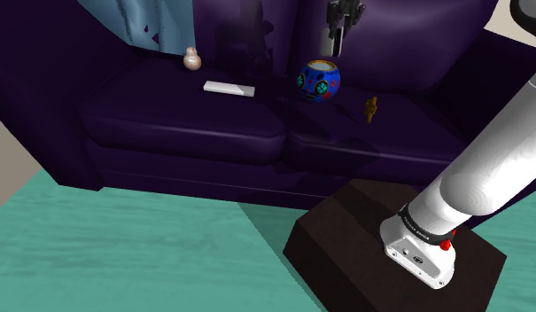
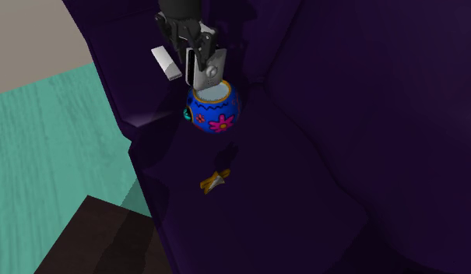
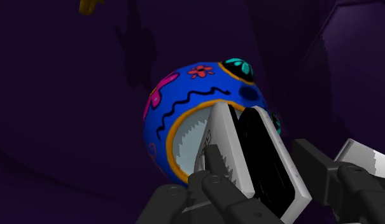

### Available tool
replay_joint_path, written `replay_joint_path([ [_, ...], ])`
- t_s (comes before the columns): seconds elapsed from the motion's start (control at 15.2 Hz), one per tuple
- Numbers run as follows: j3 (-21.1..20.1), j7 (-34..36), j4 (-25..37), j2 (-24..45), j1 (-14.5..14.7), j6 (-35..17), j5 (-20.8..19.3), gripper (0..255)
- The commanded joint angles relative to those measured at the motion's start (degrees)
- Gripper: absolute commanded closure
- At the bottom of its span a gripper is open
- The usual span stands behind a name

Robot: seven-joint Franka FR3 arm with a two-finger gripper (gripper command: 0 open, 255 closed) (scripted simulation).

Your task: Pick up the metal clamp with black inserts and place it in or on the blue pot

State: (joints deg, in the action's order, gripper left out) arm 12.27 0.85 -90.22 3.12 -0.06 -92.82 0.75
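Observation:
A round blue pot (image 1: 319, 80) painted with flowers, its rim orange, stands on the dark purple sofa seat (image 1: 186, 111). My gripper (image 1: 338, 25) hangs right above it, shut on a silvery metal clamp (image 1: 329, 42) with black inserts. In the second exterior view the clamp (image 2: 206, 68) points down from the gripper (image 2: 191, 39), its lower end just over the mouth of the pot (image 2: 214, 110). The wrist view has the clamp (image 3: 248, 153) clasped in the gripper (image 3: 267, 184), with the pot's (image 3: 184, 108) pale inside behind it.
A flat white bar (image 1: 229, 88) and a small round pinkish figure (image 1: 192, 59) lie on the seat toward the shoulder view's left. A small yellow-brown object (image 1: 371, 107) sits beside the pot. The dark stand (image 1: 345, 222) rests on a teal floor (image 1: 124, 248).

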Motion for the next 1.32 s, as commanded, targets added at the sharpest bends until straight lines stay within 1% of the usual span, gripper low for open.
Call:
replay_joint_path([
  [0.0, 0.0, 0.1, -2.0, -0.3, 0.1, -1.7, -0.1, 255],
  [0.33, -0.1, 0.1, -6.4, -0.8, 0.1, -5.7, -0.2, 255],
  [0.86, -0.1, 0.1, -6.6, -0.8, 0.1, -5.9, -0.2, 255],
  [0.92, -0.1, 0.1, -6.6, -0.8, 0.1, -5.9, -0.2, 0],
  [1.25, -0.1, 0.1, -6.6, -0.8, 0.1, -5.9, -0.2, 0],
])
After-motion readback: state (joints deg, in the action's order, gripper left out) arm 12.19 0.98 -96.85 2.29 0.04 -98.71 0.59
